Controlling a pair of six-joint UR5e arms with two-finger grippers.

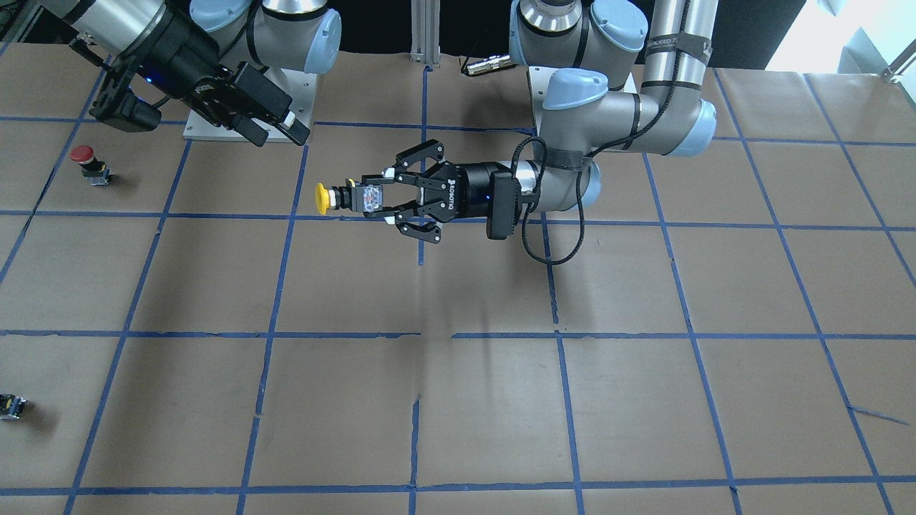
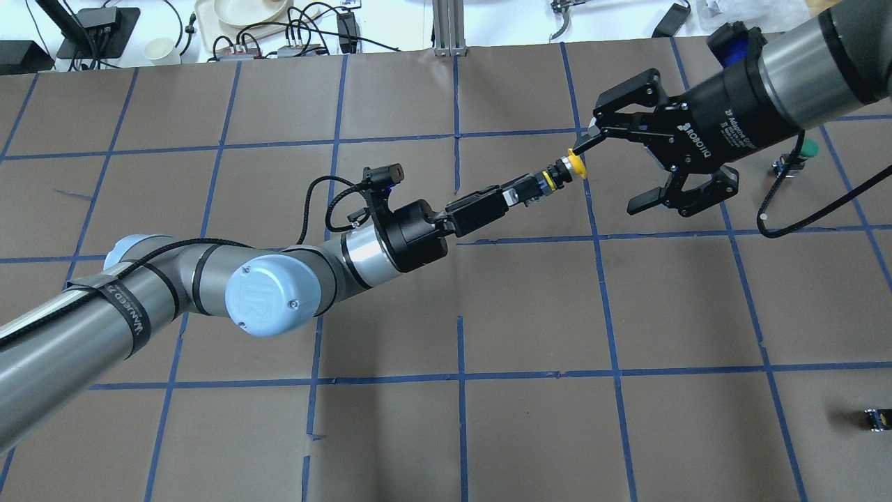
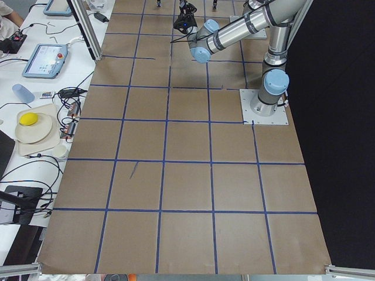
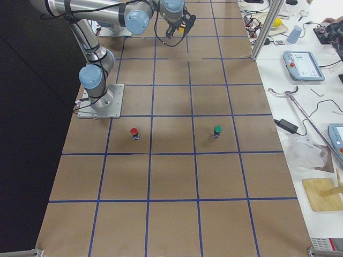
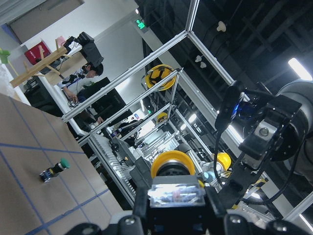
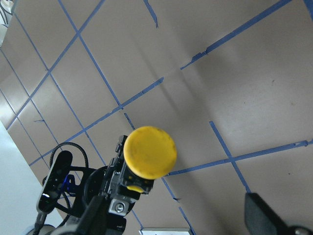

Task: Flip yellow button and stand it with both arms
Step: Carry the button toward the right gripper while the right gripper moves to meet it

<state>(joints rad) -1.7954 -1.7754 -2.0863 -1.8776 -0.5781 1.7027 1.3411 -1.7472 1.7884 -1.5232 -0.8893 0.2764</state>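
Note:
My left gripper point(image 2: 517, 193) is shut on the black and grey base of the yellow button point(image 2: 573, 167) and holds it in the air, lying level, with the cap pointing toward my right arm. In the front view the left gripper point(image 1: 366, 197) holds the button point(image 1: 324, 199) above the table. My right gripper point(image 2: 612, 171) is open, its jaws spread wide, facing the cap and apart from it. In the right wrist view the yellow cap point(image 6: 149, 152) sits between the two fingers. The left wrist view shows the button point(image 5: 172, 165) from behind.
A red-capped button point(image 1: 84, 159) stands near the right arm's base. A green-capped button point(image 2: 801, 149) stands under the right arm. The red-capped button's base point(image 2: 877, 418) lies at the top view's right edge. Benches with cables and dishes lie beyond the far edge.

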